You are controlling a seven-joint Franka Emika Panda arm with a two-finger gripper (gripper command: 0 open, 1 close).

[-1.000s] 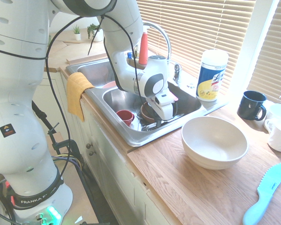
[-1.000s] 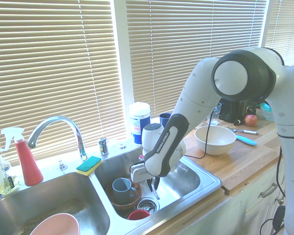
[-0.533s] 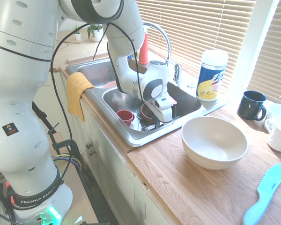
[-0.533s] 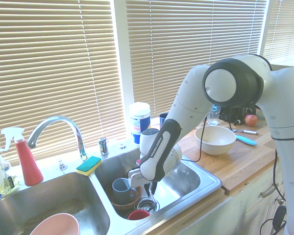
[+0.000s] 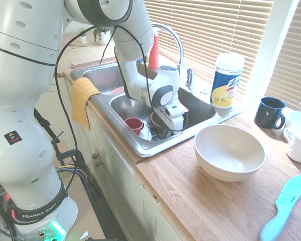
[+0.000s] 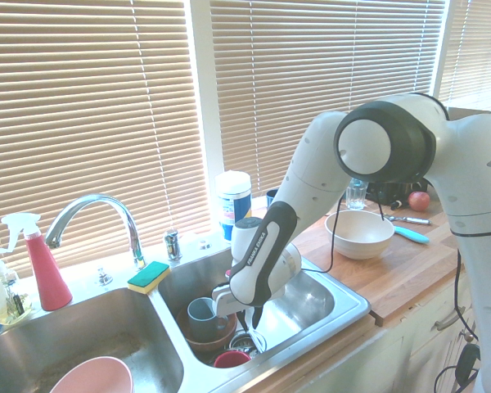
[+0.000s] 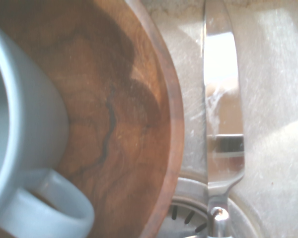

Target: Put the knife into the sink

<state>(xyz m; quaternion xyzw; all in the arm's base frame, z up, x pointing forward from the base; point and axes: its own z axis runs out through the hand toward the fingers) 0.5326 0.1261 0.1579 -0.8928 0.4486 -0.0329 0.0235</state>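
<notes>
Steel knife (image 7: 222,114) now lies on the sink (image 6: 319,304) floor beside the wooden bowl (image 7: 124,109); my fingers have just begun parting. Drop looks nearly done.

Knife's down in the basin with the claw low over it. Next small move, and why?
Probably open the claw fully, then lift straight up. The knife already lies along the floor of the sink, its handle end over the drain, beside the wooden bowl that holds the grey mug. A straight rise should avoid nudging the bowl.
</notes>
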